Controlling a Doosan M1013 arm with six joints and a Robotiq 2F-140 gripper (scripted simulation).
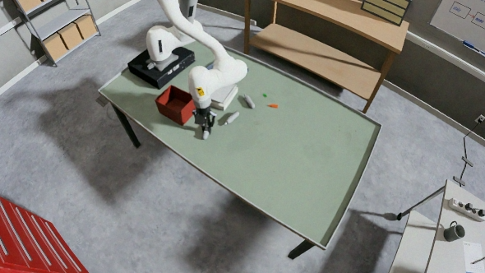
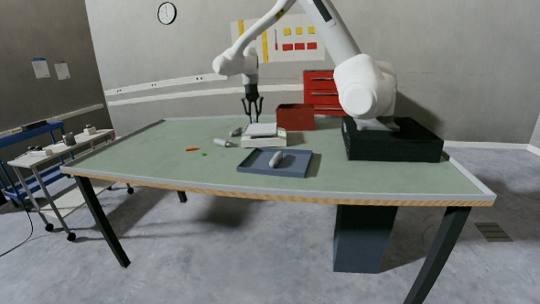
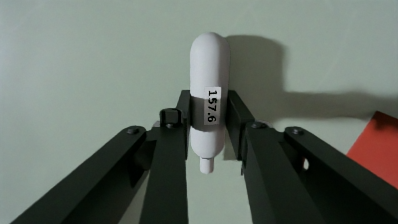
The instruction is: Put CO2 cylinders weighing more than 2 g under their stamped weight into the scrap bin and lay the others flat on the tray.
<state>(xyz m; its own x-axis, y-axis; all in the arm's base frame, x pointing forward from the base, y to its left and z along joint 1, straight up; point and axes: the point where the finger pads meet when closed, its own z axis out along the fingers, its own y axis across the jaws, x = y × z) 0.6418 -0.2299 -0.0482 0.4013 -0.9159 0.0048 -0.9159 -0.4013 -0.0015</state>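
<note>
My gripper [image 1: 205, 124] is shut on a white CO2 cylinder [image 3: 209, 100] stamped 157.6. It grips the cylinder across its middle, low at the table top, just right of the red scrap bin [image 1: 175, 104]. The fingers press on both sides of the label. Two more white cylinders [image 1: 232, 117] [image 1: 249, 101] lie loose on the green table near the white scale [image 1: 224, 98]. In the exterior view, the grey tray [image 2: 279, 164] holds one cylinder [image 2: 275, 158] lying flat. The arm hides the tray in the top view.
The arm's black base box [image 1: 161, 66] stands at the table's back corner. A small orange piece [image 1: 273, 105] and a green piece [image 1: 265, 94] lie on the table beyond the cylinders. A corner of the red bin [image 3: 375, 145] shows at the right in the wrist view.
</note>
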